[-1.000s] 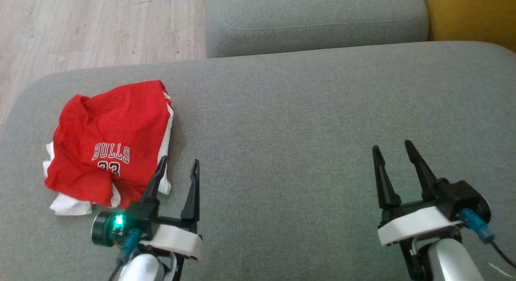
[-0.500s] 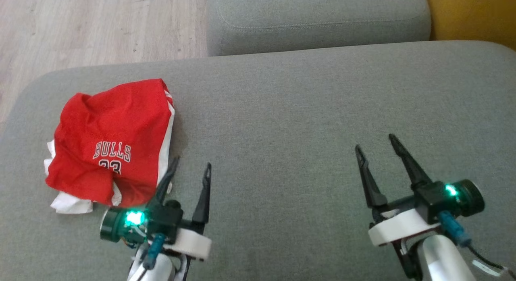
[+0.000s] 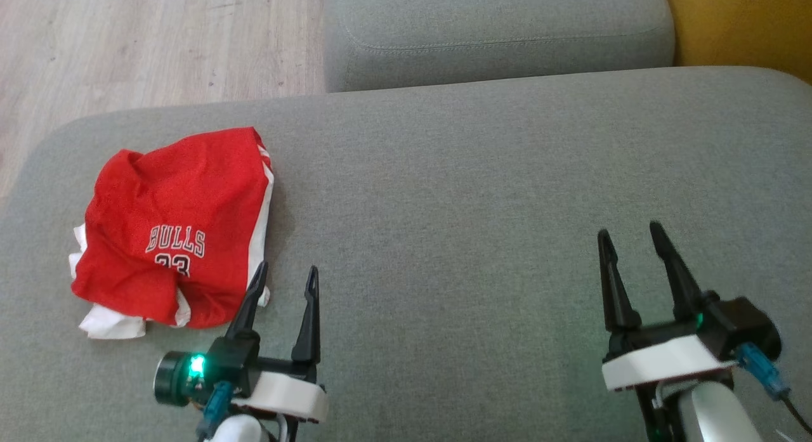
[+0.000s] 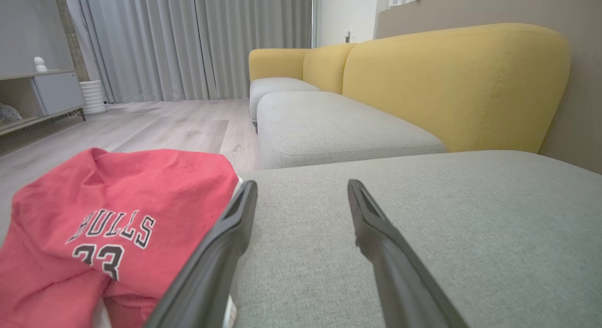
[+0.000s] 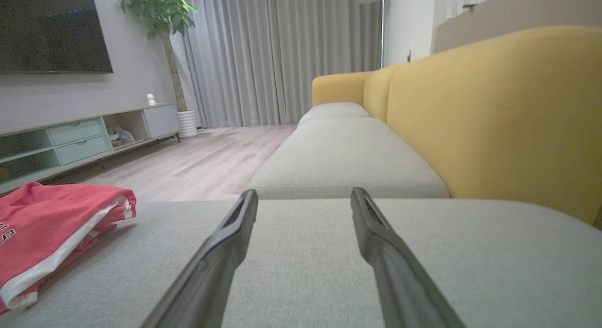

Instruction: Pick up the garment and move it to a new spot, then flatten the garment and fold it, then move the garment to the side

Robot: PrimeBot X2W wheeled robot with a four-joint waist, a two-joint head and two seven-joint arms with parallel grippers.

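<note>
Both arms shifted in the last second. Half a second back the left gripper point(image 3: 287, 267) sat a bit further right and the right gripper point(image 3: 629, 230) further left; now each is back out at its lower corner of the head view. Jaws wide apart on both throughout, nothing held.

The garment point(image 3: 171, 233), a red jersey with white trim, has not moved. It lies as a loose bundle at the left of the grey cushion point(image 3: 476, 207), white edges poking out below. The left gripper's near finger sits just beside its lower right corner; we cannot tell if it touches.

Our read: only small arm adjustments, no contact made. We cannot tell whether the pick-up is still pending or the bundle is already set aside.
</note>
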